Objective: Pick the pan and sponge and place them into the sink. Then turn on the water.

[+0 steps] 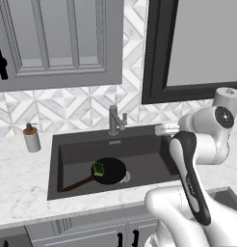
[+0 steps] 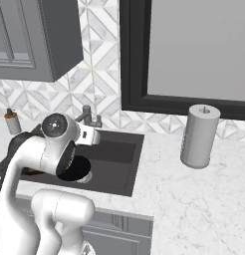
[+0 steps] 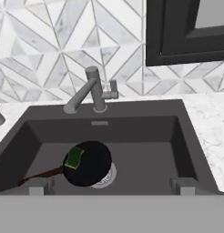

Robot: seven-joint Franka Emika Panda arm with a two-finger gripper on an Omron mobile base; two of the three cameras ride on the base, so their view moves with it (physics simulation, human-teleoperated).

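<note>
Already well along, judging by the left base view: pan (image 1: 111,171) lying in the sink (image 1: 139,149), partly over the drain (image 1: 125,177), brown handle running toward the basin's front left corner; sponge (image 1: 98,168) resting on the pan, green face up. Faucet (image 1: 116,120) standing at the back rim, spout dry, no blue stream anywhere, so water not yet on. Soap dispenser (image 1: 31,137) on the counter (image 1: 19,178) left of the basin. Arm raised at the right, wrist above the sink's right rim; fingers not clear from this side

From the right base view: arm's wrist covering much of the basin, a slice of dark pan (image 2: 74,172) and the drain (image 2: 86,177) peeking out beneath it. Faucet (image 2: 88,117) partly visible behind the wrist. Paper towel roll (image 2: 199,135) upright on the counter, well apart from the sink (image 2: 119,169)

From the hand view: looking down at the sink (image 3: 182,136) from above its front edge, gripper (image 3: 109,185) spread wide and holding nothing, one fingertip (image 3: 37,185) at each lower side. Pan (image 3: 91,164) and sponge (image 3: 75,157) together in the basin, faucet (image 3: 93,93) straight ahead with its side lever (image 3: 112,91) pointing right, untouched and well apart from the fingers

Both placements apparently finished; remaining step likely a reach to the lever to start the water
</note>
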